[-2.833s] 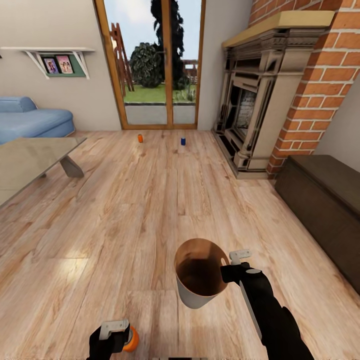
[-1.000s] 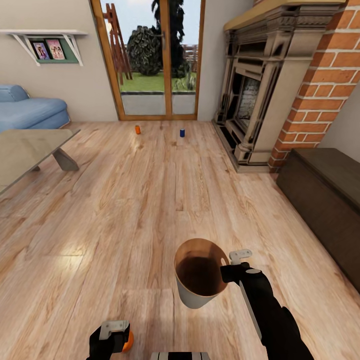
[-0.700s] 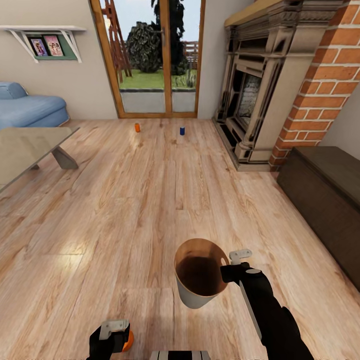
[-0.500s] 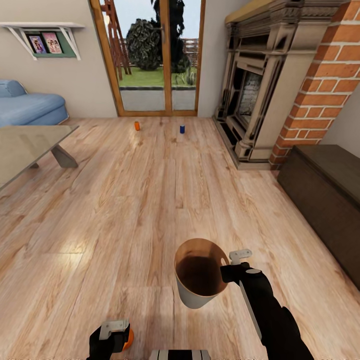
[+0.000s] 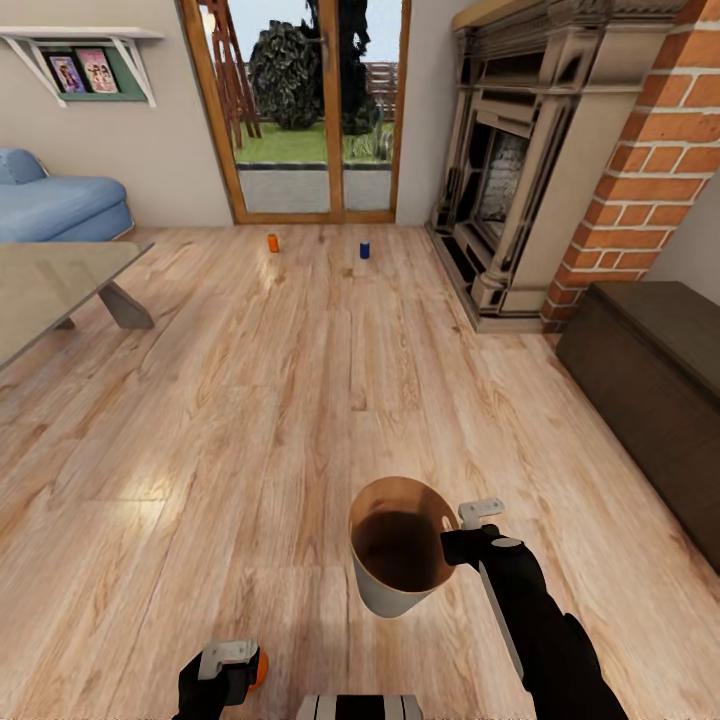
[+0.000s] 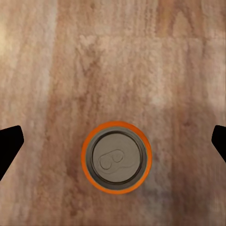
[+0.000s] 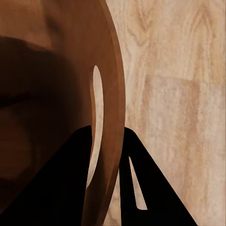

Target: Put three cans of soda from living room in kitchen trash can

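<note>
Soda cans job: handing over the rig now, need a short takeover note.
Right gripper: shut on the bin rim, bin held above the floor, mouth up, no can seen inside.
Left gripper: open, over an upright orange can, not touching it.
Second orange can and blue can: on the floor by the glass doors.
Done: bin brought to the living room.
Left: all three cans into the bin, then to the kitchen.

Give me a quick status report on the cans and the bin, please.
Right end effector shut on bin rim. Left end effector open over orange can. Orange can and blue can on far floor; path unobstructed.
</note>
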Available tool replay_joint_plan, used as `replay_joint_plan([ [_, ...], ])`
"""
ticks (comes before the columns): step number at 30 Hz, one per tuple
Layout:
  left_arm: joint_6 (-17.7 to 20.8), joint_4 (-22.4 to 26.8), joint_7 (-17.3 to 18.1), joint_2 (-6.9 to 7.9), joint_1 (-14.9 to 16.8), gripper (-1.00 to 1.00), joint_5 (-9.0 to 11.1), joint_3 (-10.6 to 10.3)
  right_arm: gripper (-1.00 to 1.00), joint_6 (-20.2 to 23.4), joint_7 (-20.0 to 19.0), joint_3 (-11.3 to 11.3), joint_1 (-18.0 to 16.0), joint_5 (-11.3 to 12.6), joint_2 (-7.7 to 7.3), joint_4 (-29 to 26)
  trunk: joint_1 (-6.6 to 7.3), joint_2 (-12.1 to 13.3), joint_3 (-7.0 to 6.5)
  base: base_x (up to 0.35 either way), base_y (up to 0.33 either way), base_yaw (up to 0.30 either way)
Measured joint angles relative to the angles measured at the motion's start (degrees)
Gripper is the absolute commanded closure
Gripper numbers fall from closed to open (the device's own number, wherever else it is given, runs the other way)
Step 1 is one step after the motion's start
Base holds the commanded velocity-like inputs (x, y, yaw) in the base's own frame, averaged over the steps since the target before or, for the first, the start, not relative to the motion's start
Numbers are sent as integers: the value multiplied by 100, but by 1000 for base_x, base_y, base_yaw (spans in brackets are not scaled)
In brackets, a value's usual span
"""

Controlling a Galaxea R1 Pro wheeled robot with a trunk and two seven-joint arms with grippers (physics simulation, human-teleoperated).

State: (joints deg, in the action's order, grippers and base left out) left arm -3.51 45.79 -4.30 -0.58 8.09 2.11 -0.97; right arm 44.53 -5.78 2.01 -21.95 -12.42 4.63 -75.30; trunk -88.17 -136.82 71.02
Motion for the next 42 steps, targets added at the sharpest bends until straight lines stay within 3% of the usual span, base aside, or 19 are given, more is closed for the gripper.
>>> replay_joint_plan([
  [9,0,0,7,5,0,-100,0,0,100,-1,-5,-1,-1,-11,1,0,0,0,76,0,0,0],
  [42,31,69,8,5,-1,-100,0,0,100,8,-9,0,-2,-2,1,-1,0,0,83,0,0,0],
])
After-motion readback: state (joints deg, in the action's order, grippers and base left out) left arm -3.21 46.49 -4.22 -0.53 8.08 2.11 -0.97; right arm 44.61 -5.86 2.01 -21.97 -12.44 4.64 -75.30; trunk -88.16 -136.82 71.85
